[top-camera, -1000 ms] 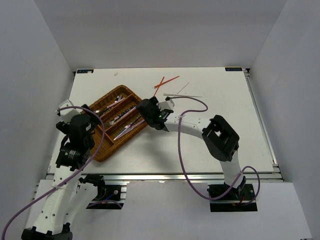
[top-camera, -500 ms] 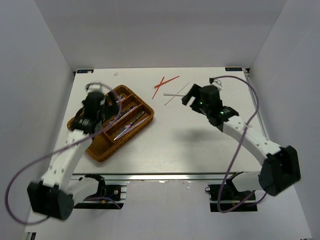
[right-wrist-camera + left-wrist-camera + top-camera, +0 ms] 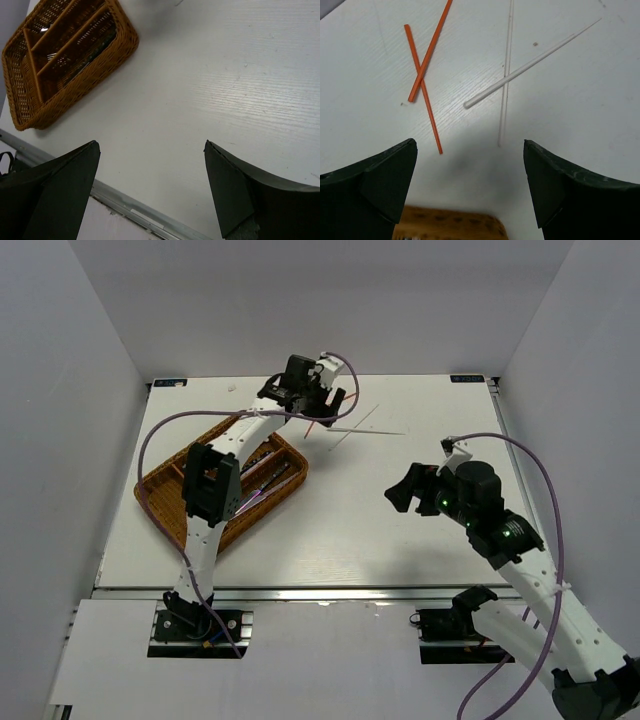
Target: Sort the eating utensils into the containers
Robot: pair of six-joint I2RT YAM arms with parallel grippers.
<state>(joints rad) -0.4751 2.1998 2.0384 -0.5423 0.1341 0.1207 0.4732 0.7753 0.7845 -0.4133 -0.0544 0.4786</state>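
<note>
Red chopsticks [image 3: 422,77], crossed on counter [image 3: 570,125], lie just ahead-left of left hand [image 3: 470,145], jaws spread, empty; long axes run away from it. Right hand [image 3: 150,147], also released, well apart.

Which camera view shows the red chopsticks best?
The left wrist view. There the two red chopsticks lie crossed on the table, large and nearly whole. In the top view only a small red bit shows; the left arm covers the rest. The right wrist view does not show them.
</note>
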